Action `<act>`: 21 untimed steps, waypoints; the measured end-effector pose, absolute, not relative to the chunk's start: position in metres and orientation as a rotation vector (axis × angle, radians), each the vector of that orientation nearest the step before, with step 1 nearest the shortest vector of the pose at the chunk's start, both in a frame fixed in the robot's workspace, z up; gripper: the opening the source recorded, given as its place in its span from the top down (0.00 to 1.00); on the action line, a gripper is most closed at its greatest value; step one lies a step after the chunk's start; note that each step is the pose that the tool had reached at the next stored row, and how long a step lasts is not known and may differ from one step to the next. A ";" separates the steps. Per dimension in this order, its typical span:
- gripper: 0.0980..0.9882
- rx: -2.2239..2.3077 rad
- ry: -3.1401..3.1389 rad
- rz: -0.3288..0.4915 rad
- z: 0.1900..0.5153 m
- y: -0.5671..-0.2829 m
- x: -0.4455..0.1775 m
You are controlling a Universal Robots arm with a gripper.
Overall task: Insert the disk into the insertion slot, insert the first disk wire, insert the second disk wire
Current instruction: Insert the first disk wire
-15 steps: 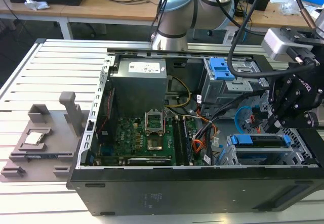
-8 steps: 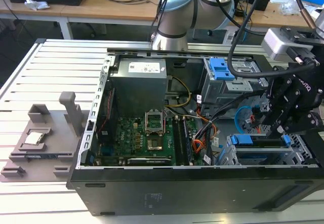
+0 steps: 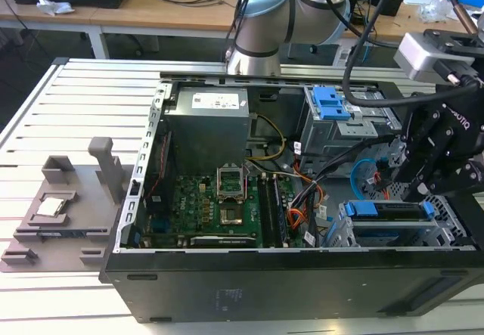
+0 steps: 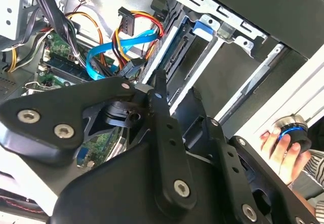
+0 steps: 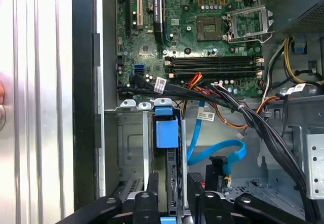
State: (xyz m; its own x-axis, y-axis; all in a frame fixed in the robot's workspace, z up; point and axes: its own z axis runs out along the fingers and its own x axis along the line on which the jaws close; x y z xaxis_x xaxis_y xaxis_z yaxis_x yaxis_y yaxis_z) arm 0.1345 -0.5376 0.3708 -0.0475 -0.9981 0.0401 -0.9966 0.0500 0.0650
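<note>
The disk (image 3: pixel 389 212), in its bright blue caddy, sits on edge in the insertion slot (image 3: pixel 340 233), the silver cage at the exterior view's lower right. In the first wrist view I look along the disk (image 5: pixel 167 133) inside the cage (image 5: pixel 130 148). My gripper (image 3: pixel 414 190) is over the end away from the motherboard, and its fingers (image 5: pixel 148 196) are part open, not gripping the caddy. The first disk wire (image 4: pixel 137 26), a red-orange bundle with a dark plug, hangs loose beside the cage. The second disk wire (image 5: pixel 217 150), light blue, curls in a loop (image 4: pixel 101 57) next to it, unplugged.
A taller grey cage with a bare blue bracket (image 3: pixel 331 102) stands behind the slot. A thick black cable bundle (image 5: pixel 253 118) crosses between motherboard (image 3: pixel 219 206) and cages. A grey fixture (image 3: pixel 68 206) lies on the slatted table at the exterior view's left. A person's hand (image 4: pixel 276 145) holds a knob outside the case.
</note>
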 end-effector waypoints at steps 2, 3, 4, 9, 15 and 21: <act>0.70 2.115 -2.221 -0.030 0.372 -0.537 0.134; 0.70 2.115 -2.221 -0.030 0.374 -0.536 0.134; 0.70 2.115 -2.221 -0.030 0.375 -0.536 0.134; 0.70 2.115 -2.221 -0.030 0.378 -0.533 0.134; 0.70 2.115 -2.221 -0.029 0.378 -0.530 0.134; 0.70 2.115 -2.221 -0.030 0.378 -0.510 0.134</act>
